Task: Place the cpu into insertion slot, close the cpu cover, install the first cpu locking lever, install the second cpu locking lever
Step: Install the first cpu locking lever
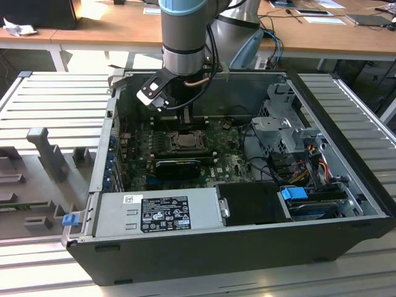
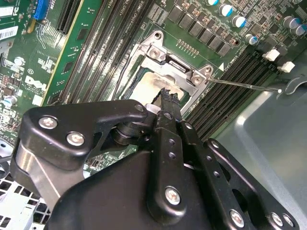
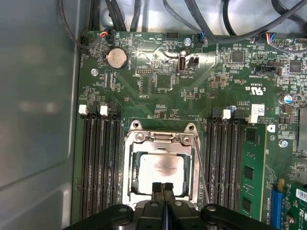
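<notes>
End effector, fingers pressed together and empty, points its tips at the cover edge, apparently to bear it flat. Cpu lies under the cover's window, mid-board. Lever alongside looks unlatched, so the cover seems unlocked.

In the exterior view, a grey power supply is lying at six o'clock inside the open computer case. A metal drive cage is sitting at two o'clock and a blue connector is showing at four. In the first wrist view, a coin battery is resting on the green motherboard.
</notes>
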Motion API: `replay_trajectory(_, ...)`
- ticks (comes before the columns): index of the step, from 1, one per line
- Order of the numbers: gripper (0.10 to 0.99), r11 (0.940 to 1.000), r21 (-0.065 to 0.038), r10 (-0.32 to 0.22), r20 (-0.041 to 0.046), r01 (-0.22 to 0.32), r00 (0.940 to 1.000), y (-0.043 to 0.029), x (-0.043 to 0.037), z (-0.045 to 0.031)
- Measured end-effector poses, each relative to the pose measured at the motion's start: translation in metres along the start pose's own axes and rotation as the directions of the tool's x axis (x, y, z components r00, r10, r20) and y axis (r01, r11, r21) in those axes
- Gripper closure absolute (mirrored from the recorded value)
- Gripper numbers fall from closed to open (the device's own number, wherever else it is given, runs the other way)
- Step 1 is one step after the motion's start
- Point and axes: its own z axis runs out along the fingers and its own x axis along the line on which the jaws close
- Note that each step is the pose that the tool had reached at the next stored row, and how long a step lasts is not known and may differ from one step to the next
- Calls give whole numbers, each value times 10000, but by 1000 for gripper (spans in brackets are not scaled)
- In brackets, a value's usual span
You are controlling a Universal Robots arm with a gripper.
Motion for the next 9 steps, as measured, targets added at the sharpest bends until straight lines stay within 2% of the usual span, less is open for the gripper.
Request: replay_trajectory(9, 980, 10000, 0, 0, -2, 0, 10000, 1, 1, -32)
